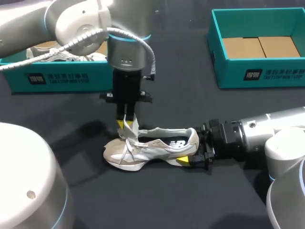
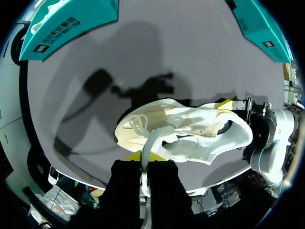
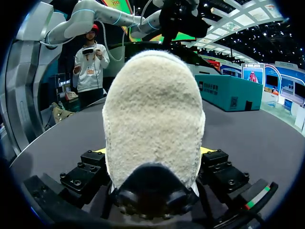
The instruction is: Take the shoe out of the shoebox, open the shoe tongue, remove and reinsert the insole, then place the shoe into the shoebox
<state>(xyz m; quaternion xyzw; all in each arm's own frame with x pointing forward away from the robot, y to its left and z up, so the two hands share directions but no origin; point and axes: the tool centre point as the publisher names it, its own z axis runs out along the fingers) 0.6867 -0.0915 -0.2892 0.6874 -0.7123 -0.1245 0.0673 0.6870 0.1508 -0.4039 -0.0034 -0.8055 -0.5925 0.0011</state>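
A white sneaker sits upright on the dark table, out of its box and well apart from both cartons, pinned between two robot arms. The right gripper is clenched on the suede heel, a yellow tip on either side, apparently to anchor the shoe. The left gripper, hanging straight down over the laces, has its fingers pinched on the tongue and holds it raised, a grip that looks meant to open the throat for the insole work to come. No insole can be seen outside the sneaker.

Count on the table: two teal shoeboxes, the right shoebox bare down to its cardboard floor, the left shoebox holding a second shoe. That makes two shoes and two arms.
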